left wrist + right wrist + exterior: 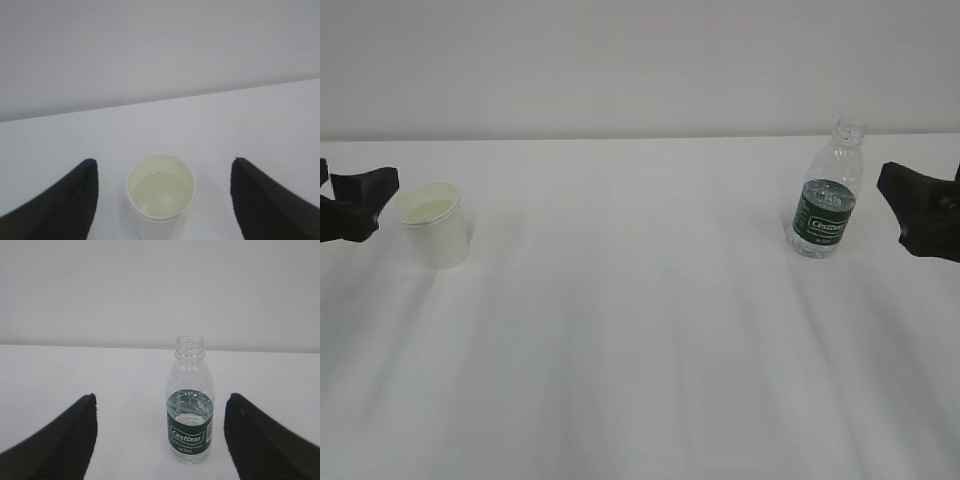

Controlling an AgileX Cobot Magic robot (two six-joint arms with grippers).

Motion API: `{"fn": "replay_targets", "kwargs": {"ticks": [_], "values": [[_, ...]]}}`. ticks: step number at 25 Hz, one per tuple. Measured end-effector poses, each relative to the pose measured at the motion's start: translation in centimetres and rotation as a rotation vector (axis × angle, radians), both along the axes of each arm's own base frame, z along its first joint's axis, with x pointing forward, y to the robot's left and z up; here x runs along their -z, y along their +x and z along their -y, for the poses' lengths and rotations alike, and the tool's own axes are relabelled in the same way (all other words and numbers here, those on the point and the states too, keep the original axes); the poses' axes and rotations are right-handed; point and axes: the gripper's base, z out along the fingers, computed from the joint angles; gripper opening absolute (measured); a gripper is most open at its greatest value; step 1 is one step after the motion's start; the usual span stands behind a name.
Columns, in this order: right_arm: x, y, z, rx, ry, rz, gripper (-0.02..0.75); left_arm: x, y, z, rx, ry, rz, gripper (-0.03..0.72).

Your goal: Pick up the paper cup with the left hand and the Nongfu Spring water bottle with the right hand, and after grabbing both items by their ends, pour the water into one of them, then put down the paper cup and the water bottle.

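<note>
Open left hand (pixel 162 200) — paper cup (pixel 160 192), upright

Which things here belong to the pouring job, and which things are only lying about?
Belong to the job:
- paper cup
- water bottle, uncapped
- left end effector, open
- right end effector, open

Only lying about:
- nothing; only the white table is there

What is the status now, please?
Left gripper open, cup ahead, not held. Right gripper open, bottle upright, not held. Nothing in the way.
</note>
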Motion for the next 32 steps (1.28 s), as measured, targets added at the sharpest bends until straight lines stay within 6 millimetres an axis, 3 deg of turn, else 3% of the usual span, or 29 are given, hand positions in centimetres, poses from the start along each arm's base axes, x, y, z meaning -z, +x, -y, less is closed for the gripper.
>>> {"fn": "replay_targets", "kwargs": {"ticks": [8, 14, 23, 32], "values": [[-1.3, -1.3, 0.2, 0.0, -0.001, -0.018, 0.592, -3.8, -2.1, -0.3, -0.012, -0.002, 0.046, 0.592], [-3.5, -1.9, 0.3, -0.002, 0.0, -0.02, 0.592, -6.3, -4.1, -0.6, -0.022, 0.002, 0.086, 0.588], [-6.2, -3.7, 0.7, -0.005, -0.003, -0.045, 0.592, -9.2, -7.5, -1.2, -0.041, -0.004, 0.135, 0.588], [-7.5, -6.7, 1.2, -0.011, -0.025, -0.062, 0.592, -10.8, -10.8, -1.8, -0.065, 0.004, 0.128, 0.588]]}}
